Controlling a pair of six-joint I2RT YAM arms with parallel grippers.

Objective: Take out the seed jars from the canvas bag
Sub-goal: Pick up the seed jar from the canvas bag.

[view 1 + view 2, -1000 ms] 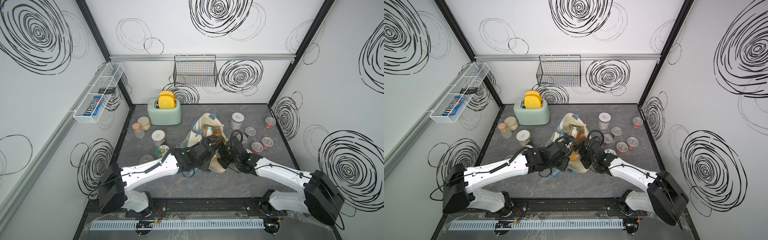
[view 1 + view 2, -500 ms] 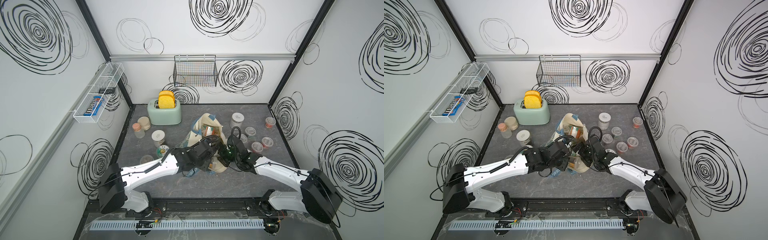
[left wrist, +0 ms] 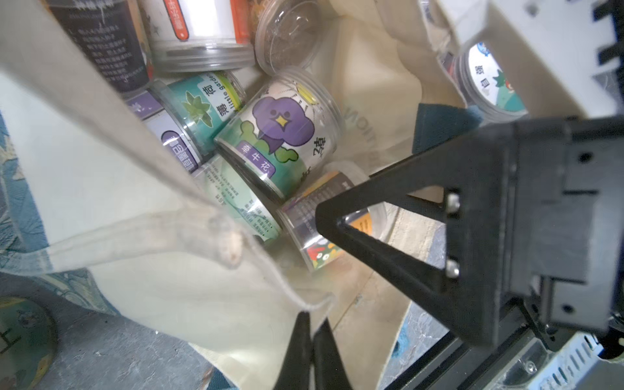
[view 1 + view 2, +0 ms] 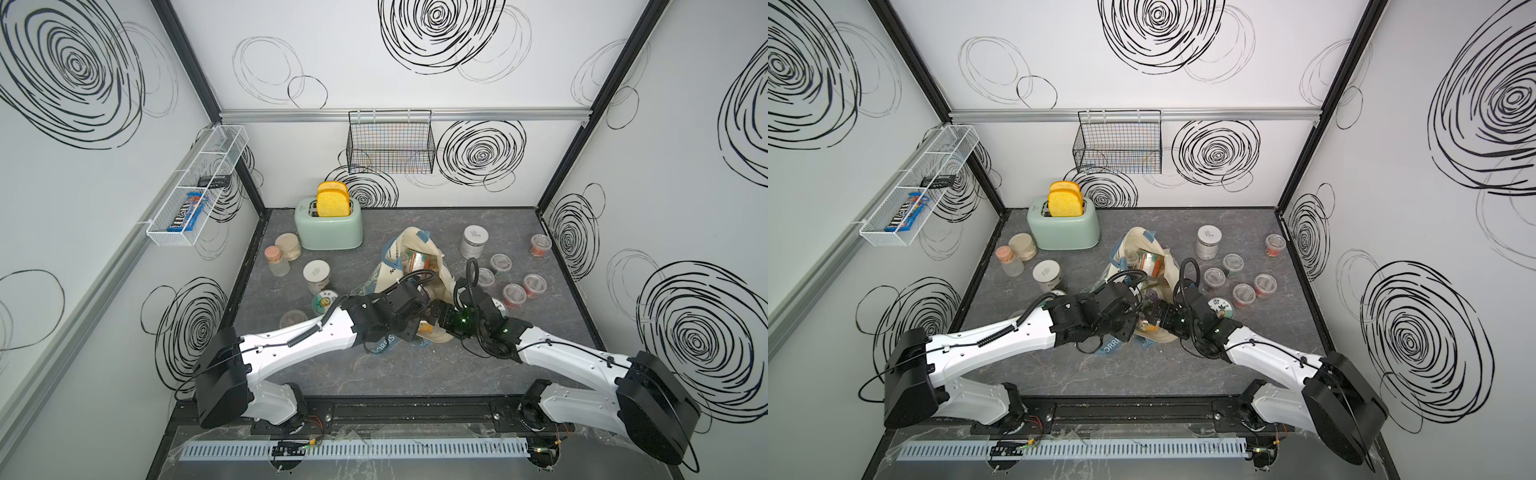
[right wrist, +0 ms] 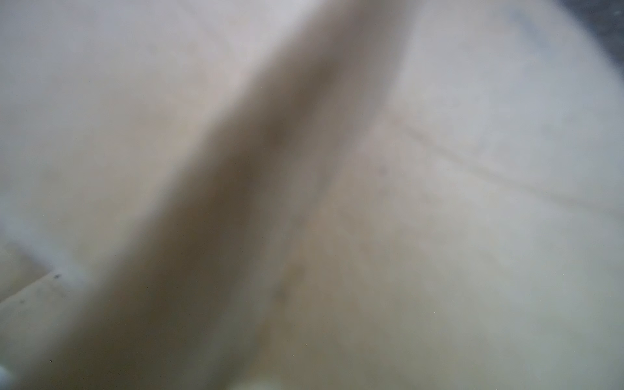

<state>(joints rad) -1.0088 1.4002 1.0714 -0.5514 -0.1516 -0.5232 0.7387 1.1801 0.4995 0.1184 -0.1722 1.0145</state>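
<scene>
Now, top views: canvas bag [image 4: 409,241] slumped open, mouth around the right gripper [image 4: 1152,318], jaw spread unreadable; some seed jars [image 4: 513,293] already out, near, off its outer side.
Left wrist: left gripper [image 3: 314,320] pinched together on the bag's rim; more jars just ahead, orange-labelled jar [image 3: 305,216] nearest the right one's finger [image 3: 388,187].
Right wrist: only blurred cream cloth.
Step, judged: keep rim lifted, straddle one jar's round wall, close squarely, withdraw clear of cloth.

Blurred cloth of the canvas bag [image 5: 439,236] fills the right wrist view, hiding everything else.
</scene>
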